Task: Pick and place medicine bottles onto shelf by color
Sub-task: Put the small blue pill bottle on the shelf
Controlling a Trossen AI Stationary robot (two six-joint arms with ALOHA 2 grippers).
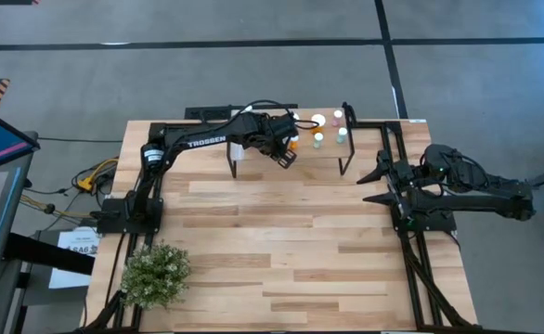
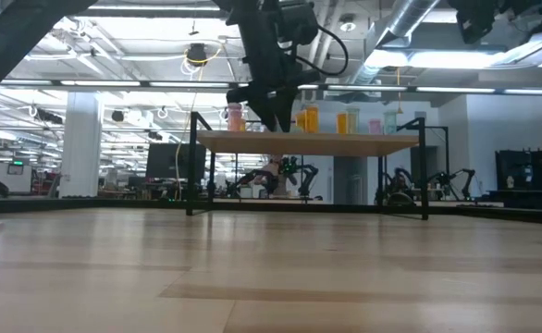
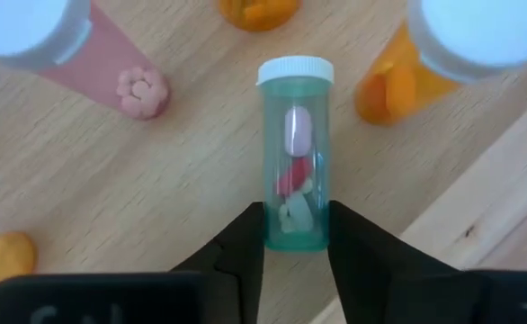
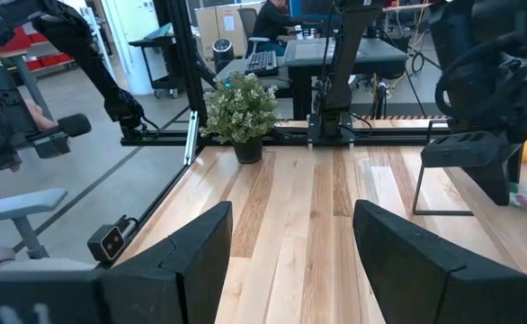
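The shelf (image 1: 332, 156) stands at the table's far middle, with several white-capped medicine bottles upright on it: green ones (image 1: 318, 139), a pink one (image 3: 93, 54) and orange ones (image 3: 407, 81). My left gripper (image 1: 286, 156) hangs over the shelf's middle, pointing steeply down, and is shut on a pale green bottle (image 3: 295, 153) with pills inside. In the low view the gripper (image 2: 278, 116) sits just above the shelf top (image 2: 313, 141) and hides that bottle. My right gripper (image 1: 374, 183) waits open at the table's right, level, with nothing between its fingers. My left gripper pinches the green bottle's bottom end (image 3: 295, 232) between its two fingers (image 3: 245, 247), which come slanting down from above. The bottle runs on in line with the fingers, its white cap (image 3: 295, 70) pointing away from them. I cannot tell whether it rests on the shelf top.
A potted plant (image 1: 156, 274) stands at the table's near left corner. The shelf's thin black legs (image 1: 233, 167) rise from the tabletop. Bare wood (image 1: 291, 241) spreads between the shelf and the near edge. The upright bottles stand close around the held one.
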